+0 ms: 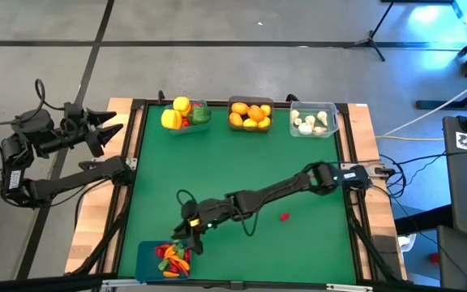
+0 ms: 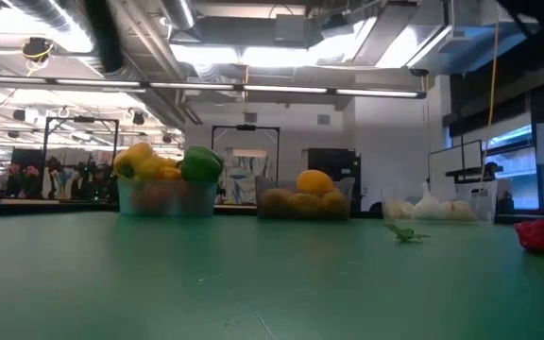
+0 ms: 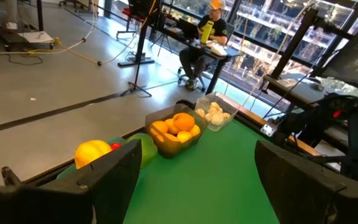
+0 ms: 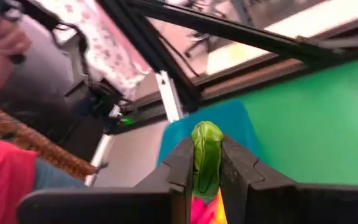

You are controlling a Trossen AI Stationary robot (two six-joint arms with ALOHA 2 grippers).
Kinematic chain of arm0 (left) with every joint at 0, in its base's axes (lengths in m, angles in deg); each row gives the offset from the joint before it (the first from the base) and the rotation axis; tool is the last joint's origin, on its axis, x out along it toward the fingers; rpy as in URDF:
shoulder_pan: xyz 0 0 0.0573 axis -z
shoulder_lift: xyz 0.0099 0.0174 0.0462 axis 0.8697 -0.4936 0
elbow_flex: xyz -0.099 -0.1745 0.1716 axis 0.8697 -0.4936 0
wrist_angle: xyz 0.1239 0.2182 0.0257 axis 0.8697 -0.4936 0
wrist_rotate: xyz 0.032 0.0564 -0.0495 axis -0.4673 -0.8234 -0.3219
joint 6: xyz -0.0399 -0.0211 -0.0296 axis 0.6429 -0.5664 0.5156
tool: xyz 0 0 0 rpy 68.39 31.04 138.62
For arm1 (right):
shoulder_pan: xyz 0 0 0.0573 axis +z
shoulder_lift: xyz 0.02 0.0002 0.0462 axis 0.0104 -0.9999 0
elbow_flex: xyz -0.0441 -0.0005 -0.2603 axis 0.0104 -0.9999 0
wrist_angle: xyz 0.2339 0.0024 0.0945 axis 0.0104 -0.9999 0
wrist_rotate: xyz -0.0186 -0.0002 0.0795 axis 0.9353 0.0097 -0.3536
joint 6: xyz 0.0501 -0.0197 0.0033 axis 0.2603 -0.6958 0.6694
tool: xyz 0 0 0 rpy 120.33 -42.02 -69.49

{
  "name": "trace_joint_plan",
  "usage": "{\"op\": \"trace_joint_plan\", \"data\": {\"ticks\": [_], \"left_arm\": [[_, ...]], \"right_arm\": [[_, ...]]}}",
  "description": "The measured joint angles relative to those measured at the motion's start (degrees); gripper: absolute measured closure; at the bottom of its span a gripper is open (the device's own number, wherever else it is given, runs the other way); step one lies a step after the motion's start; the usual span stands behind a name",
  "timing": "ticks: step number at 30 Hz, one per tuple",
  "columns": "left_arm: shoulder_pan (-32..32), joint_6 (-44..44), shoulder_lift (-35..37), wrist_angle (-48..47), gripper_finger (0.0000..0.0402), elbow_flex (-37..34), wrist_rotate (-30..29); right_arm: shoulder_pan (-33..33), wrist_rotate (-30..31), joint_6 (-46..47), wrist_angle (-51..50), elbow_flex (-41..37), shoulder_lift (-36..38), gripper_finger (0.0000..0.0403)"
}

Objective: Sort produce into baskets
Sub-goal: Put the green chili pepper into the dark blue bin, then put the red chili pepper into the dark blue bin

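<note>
Right gripper (image 4: 207, 171) is clamped on a green chilli (image 4: 206, 155), long axis up between the fingers — and the blue bin (image 1: 148, 255) sits just below, near-left corner. Left gripper (image 1: 104, 130) waits wide open, off the table's left edge.

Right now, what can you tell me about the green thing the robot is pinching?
The green thing is a small, shiny, smooth toy vegetable, likely a green chilli, plastic by its look. It stands lengthwise between the right gripper fingers, which are shut on it, its rounded tip poking out past them. It hangs above the blue basket at the table's near edge, over the red and orange produce already inside.
</note>
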Motion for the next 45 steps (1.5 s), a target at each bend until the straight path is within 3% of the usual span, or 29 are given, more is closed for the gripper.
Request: {"op": "trace_joint_plan", "data": {"ticks": [8,15,25,31,36,38,41,45], "left_arm": [[0.01,-0.48,0.01,-2.22,0.0093,0.0,0.0],[0.0,-0.44,0.0,-2.31,0.0093,0.0,0.0],[0.0,-0.51,0.0,-2.31,0.0093,0.0,-1.2],[0.02,-0.53,0.0,-2.31,0.0093,0.0,-1.38],[0.0,-0.95,0.0,-2.31,0.0093,0.0,-1.53],[0.01,-1.4,0.0,-2.31,0.0093,0.0,-1.64],[0.02,-1.05,0.01,-2.32,0.0093,0.0,-1.85],[0.01,-0.92,0.0,-2.35,0.0093,0.0,-1.89]], "right_arm": [[0.29,-6.09,-1.89,0.27,4.92,-6.56,0.0354],[1.88,-2.52,-6.97,-4.64,5.03,-7.28,0.0349],[2.04,0.26,-7.77,-3.88,5.03,-7.19,0.0239],[0.95,0.29,-5.85,-2.33,5.03,-6.91,0.0207],[-2.42,-9.25,2.81,-5.54,8.85,-6.38,0.021],[-3.83,-14.01,3.49,-10.15,12.69,-6.21,0.0215],[-5.51,-18.06,0.03,-25.79,20.04,-6.1,0.0225],[-6.54,-19.64,-5.47,-41.02,16.87,-0.06,0.0239]]}}
